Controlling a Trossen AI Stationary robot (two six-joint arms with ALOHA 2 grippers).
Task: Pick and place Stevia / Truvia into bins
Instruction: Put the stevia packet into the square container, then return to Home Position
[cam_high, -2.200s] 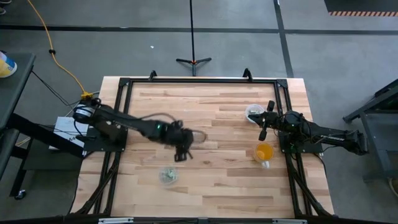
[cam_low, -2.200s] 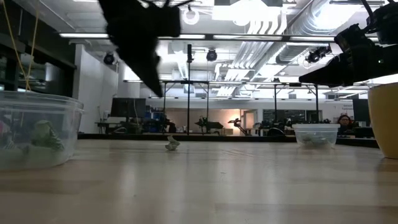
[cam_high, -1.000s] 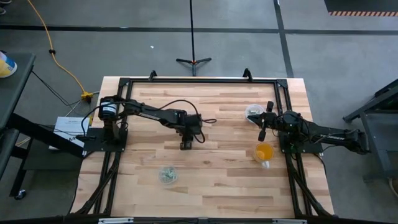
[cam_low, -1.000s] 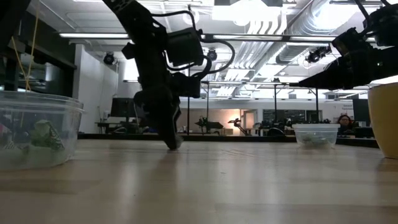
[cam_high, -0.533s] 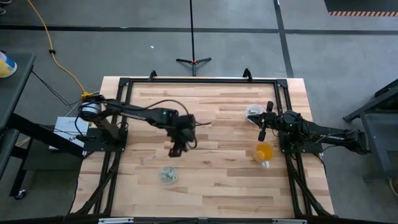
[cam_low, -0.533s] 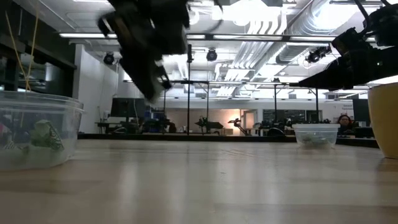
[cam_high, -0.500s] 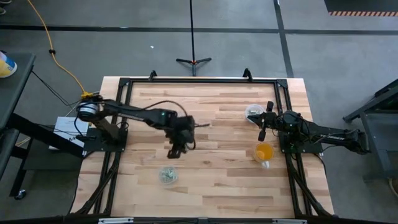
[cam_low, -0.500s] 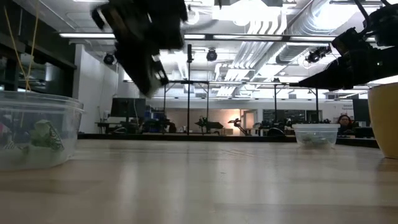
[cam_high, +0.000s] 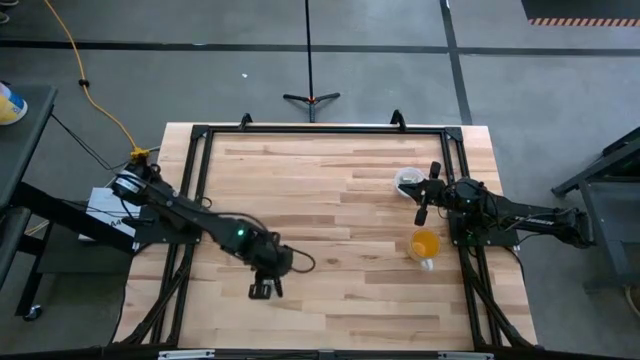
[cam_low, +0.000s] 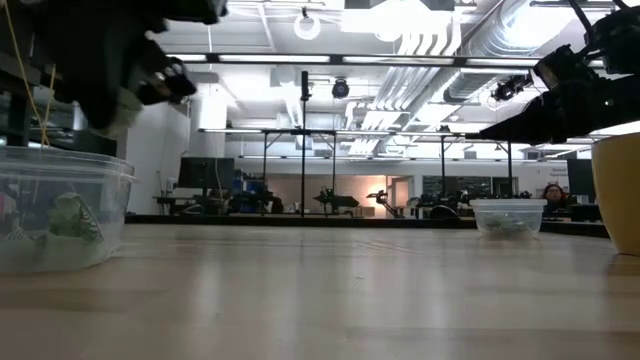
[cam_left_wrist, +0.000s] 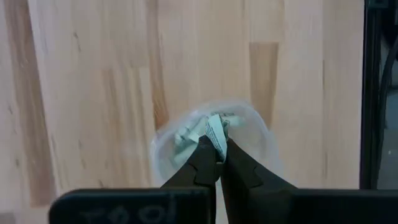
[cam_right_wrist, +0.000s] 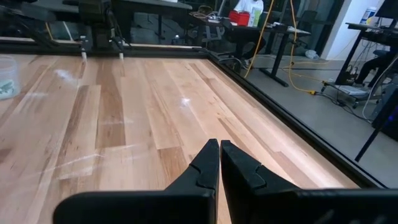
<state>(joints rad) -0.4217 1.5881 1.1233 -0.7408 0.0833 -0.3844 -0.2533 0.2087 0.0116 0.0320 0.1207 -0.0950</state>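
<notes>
**Left gripper holds a packet over the near bin**

The packet (cam_left_wrist: 216, 129) in my left wrist view is a small, crumpled slip of white paper with green print, pinched at its lower edge so most of it stands clear above the fingertips. My left gripper (cam_left_wrist: 219, 157) has its two dark fingers drawn nearly together on it, with only the paper between them.

Directly beyond those fingertips sits a round clear plastic bin (cam_left_wrist: 261, 134) with a whitish rim, and inside it I can see a few more pale green-and-white packets (cam_left_wrist: 186, 132) lying beside the held one. From the high view, the left gripper (cam_high: 263, 288) hangs right over that bin, so the cup itself is covered by the arm there and I cannot make it out. In the low view the same bin (cam_low: 112, 190) stands at the edge of the frame, partly cut off, with crumpled packets (cam_low: 75, 218) showing through its wall; the dark mass of the left arm above it is blurred and I cannot read its fingers there.

My right gripper (cam_high: 422, 213) waits well away, fingers pressed together with nothing between them, just beside the second clear bin (cam_high: 408, 179), which has greenish contents too small to tell. An orange cup (cam_high: 425, 244) stands near it on the table (cam_high: 340, 160).
</notes>
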